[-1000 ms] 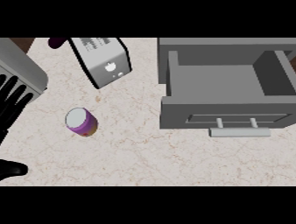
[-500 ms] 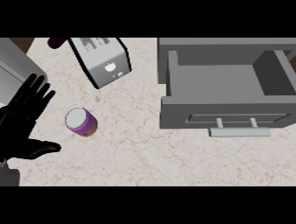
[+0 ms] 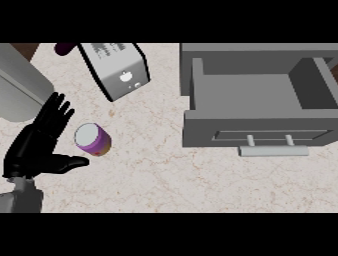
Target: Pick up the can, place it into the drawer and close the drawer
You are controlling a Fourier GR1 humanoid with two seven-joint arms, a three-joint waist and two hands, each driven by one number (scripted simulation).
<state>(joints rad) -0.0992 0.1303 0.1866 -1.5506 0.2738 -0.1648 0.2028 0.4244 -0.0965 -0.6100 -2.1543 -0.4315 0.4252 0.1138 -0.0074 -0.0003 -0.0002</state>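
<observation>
- Head view, left hand (image 3: 37, 146): enters from lower-left edge, fingers straight and spread wide, thumb out toward the can; holds nothing.
- Head view, can (image 3: 93, 139): purple body, pale top, upright on the counter (image 3: 164, 180), just beside the palm, between fingers and thumb. Contact not confirmed; a thin gap seems to remain, but the angle is too steep to be sure.
- Head view, drawer (image 3: 264, 102): pulled open, interior bare, handle (image 3: 273, 145) facing the near edge; well apart from the can, to its right.
- Head view, other items: toaster (image 3: 116, 67) behind the can; grey appliance (image 3: 6, 80) at far left. Right hand not visible.
- Est. step: pre-grasp approach; pick not yet done.
- Risk 1: thumb or palm nudges the can before fingers curl, so it tips or rolls toward the toaster. Cause: side approach w/ open hand on a narrow upright cylinder.
- Risk 2: long cross-body carry to the drawer; can may clip the front wall if carried low.
</observation>
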